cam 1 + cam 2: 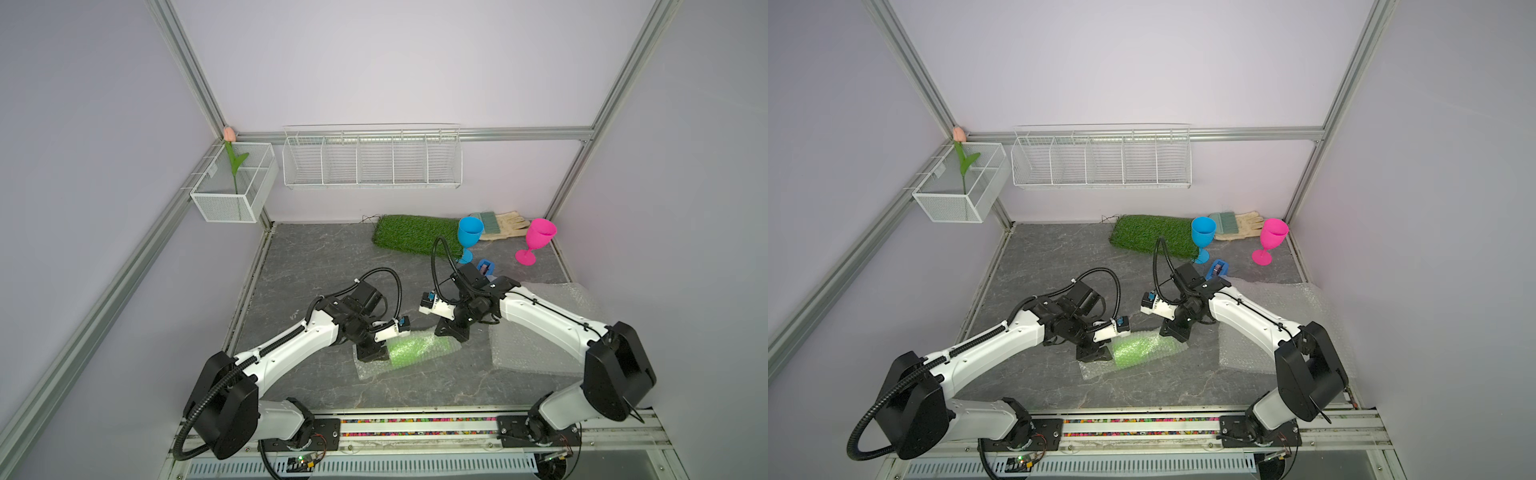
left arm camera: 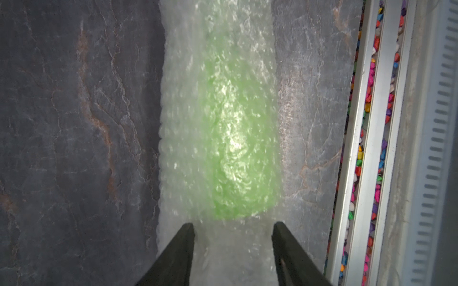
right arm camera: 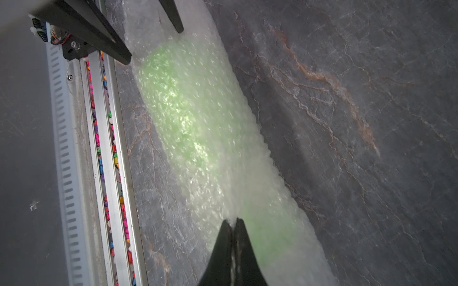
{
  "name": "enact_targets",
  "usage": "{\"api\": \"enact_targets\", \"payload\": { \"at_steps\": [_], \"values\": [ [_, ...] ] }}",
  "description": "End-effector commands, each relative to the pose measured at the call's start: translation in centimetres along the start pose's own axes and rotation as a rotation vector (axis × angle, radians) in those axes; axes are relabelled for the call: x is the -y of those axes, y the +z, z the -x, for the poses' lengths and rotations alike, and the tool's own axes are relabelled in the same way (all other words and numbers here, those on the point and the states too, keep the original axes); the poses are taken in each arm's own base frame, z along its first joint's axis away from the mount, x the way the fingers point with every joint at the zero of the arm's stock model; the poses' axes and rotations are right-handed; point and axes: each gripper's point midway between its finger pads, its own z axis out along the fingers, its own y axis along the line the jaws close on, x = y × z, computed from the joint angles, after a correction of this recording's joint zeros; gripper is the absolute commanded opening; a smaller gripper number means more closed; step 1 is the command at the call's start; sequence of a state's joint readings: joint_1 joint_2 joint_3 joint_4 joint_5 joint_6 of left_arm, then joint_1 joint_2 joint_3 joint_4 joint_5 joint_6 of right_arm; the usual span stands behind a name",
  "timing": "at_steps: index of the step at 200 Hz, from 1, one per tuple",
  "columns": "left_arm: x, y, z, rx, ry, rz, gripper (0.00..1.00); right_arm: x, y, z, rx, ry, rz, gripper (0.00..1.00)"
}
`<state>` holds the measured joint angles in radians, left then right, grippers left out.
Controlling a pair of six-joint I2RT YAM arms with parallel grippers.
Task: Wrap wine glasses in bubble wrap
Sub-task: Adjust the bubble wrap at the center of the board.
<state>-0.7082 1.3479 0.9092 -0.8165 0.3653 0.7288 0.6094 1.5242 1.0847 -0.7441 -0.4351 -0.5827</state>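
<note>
Green goblet (image 1: 415,351) lying rolled in bubble wrap (image 2: 178,148).

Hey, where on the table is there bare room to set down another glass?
Bare slate lies left of the grass mat, behind the left arm. A strip in front of the wrapped green glass is free too. The right side is crowded: blue glass, pink glass, tape dispenser, spare bubble wrap.

A lime green goblet (image 1: 417,350) glows, blurrily, through whitish dotted bubble wrap (image 1: 371,368) on the grey, rust-veined counter (image 1: 316,266). Sky blue goblet (image 1: 469,235) and hot pink goblet (image 1: 539,235) are plain; the mat (image 1: 411,232) is grass-green.
</note>
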Motion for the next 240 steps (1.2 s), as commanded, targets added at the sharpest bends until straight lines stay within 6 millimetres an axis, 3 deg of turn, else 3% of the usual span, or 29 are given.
{"api": "enact_targets", "payload": {
  "at_steps": [1,105,126,160,197,219,240],
  "values": [
    [0.1,0.5,-0.6,-0.028,0.04,-0.011,0.48,0.0,-0.2,0.2,0.002,0.013,0.018,0.07],
    [-0.5,0.3,-0.6,-0.046,0.062,0.015,0.03,0.1,-0.3,0.0,-0.004,0.01,0.021,0.07],
    [-0.8,0.0,-0.6,-0.049,0.073,0.04,0.03,-0.2,-0.7,0.4,0.016,0.02,0.02,0.08],
    [-1.0,-0.5,-0.6,-0.044,0.088,0.069,0.03,-0.7,-2.0,1.1,0.07,0.02,-0.007,0.28],
    [-1.0,-1.2,-0.1,-0.019,0.104,0.093,0.03,-1.1,-3.9,2.0,0.142,0.033,-0.034,0.34],
    [-1.1,-1.4,-0.1,-0.013,0.11,0.109,0.03,0.6,-4.7,3.1,0.2,0.131,-0.09,0.37],
    [-1.2,-1.6,0.0,-0.004,0.117,0.123,0.03,3.1,-5.1,5.3,0.3,0.34,-0.148,0.34]
  ]
}}
